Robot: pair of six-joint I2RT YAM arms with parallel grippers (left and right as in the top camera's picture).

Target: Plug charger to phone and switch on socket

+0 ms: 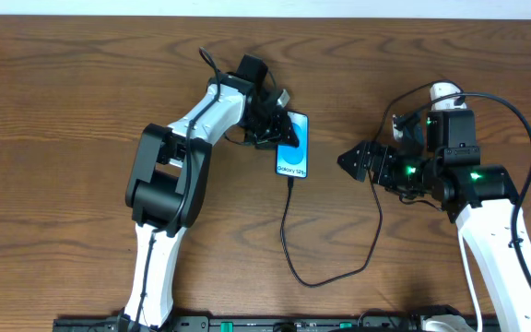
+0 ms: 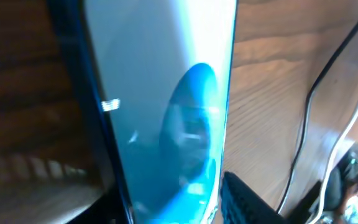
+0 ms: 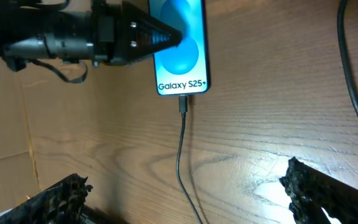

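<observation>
The left fingers [image 3: 157,38] are opening just above the Galaxy S25+ phone [image 3: 188,62] (charger [image 3: 180,143] plugged into its end nearest the right fingers [image 3: 328,190], spread wide).

The overhead view looks straight down on the brown wooden table [image 1: 63,92] and the slim blue-screened smartphone [image 1: 293,146]. The left wrist view sits very close over that smartphone; the right wrist view, farther off, faces its lettered short end — all three share it.
</observation>
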